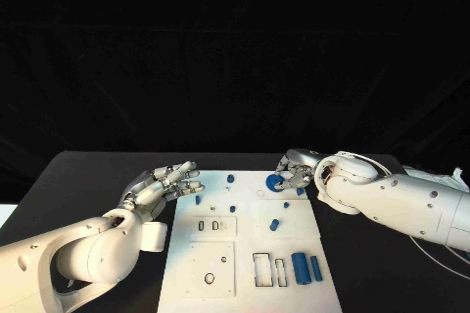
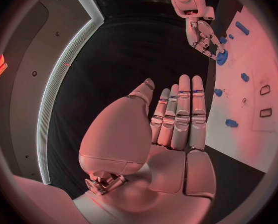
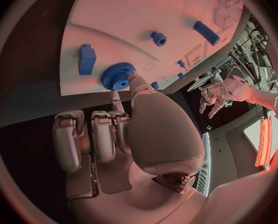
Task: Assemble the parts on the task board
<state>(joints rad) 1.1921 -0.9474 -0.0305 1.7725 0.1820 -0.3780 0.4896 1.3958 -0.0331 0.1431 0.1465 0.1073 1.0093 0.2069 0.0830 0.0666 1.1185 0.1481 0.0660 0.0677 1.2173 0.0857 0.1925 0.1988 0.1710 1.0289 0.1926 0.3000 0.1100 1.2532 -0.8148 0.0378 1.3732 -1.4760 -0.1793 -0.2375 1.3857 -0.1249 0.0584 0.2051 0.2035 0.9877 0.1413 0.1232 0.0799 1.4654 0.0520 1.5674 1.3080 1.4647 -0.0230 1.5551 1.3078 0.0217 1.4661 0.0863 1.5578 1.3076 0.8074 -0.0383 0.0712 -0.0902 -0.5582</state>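
Note:
The white task board (image 1: 245,240) lies mid-table. My right hand (image 1: 294,172) is at the board's far edge and pinches a blue gear (image 1: 274,182) between thumb and a finger; the right wrist view shows the gear (image 3: 118,75) low over the board (image 3: 114,25), its other fingers curled. Over the board's left edge hovers my left hand (image 1: 163,186), fingers stretched out and holding nothing; the left wrist view shows the left hand (image 2: 179,115) flat. Two long blue bars (image 1: 306,267) lie at the near right. Small blue pegs (image 1: 232,208) and a blue piece (image 1: 274,225) sit mid-board.
The board has rectangular slots (image 1: 266,269) and an oval hole (image 1: 208,278) at its near end. A blue block (image 3: 86,58) and a peg (image 3: 158,38) are close to the gear. Black table (image 1: 79,184) surrounds the board on both sides.

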